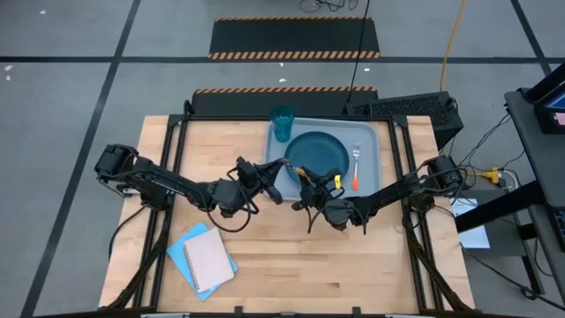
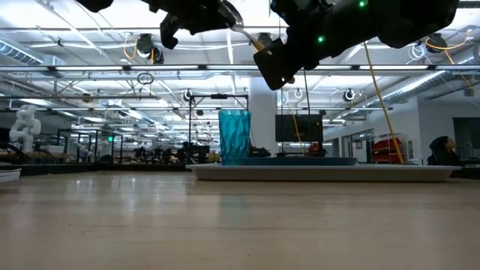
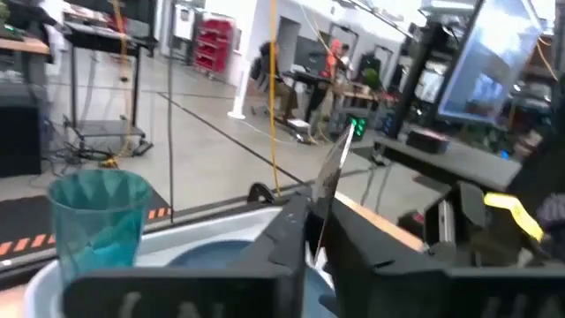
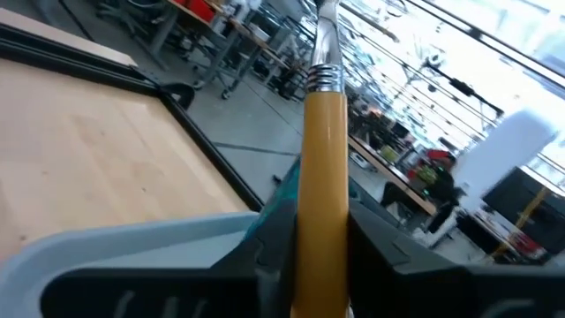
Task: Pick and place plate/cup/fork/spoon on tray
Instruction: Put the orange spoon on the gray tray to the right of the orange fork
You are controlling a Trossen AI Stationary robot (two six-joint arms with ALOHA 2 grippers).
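Observation:
The spoon (image 4: 323, 132), with a silver metal stem and an orange-yellow handle, is held in the air between both grippers, over the near left part of the light grey-blue tray (image 1: 375, 132). My left gripper (image 1: 277, 167) is shut on its metal end. My right gripper (image 1: 306, 179) is shut on its handle. The dark teal plate (image 1: 318, 152) lies flat in the tray. The fork (image 1: 356, 168) lies to the right of the plate. The teal cup (image 1: 282, 124) stands upright in the tray's far left corner. My left gripper pinches the spoon's silver metal end (image 3: 323, 199) between its two fingers, coming from the table's left side. The spoon is lifted clear above the tray. My right gripper pinches the spoon's orange-yellow handle (image 4: 323, 190) between its two fingers, which lie along the handle. It comes from the table's right side, pointing toward the left gripper. The metal stem (image 4: 325, 35) sticks out past the fingertips.
A blue and a pale notebook (image 1: 203, 256) lie on the wooden table's near left part. Bare wood lies between them and the tray. A dark keyboard-like unit (image 1: 406, 108) sits beyond the table's far right corner.

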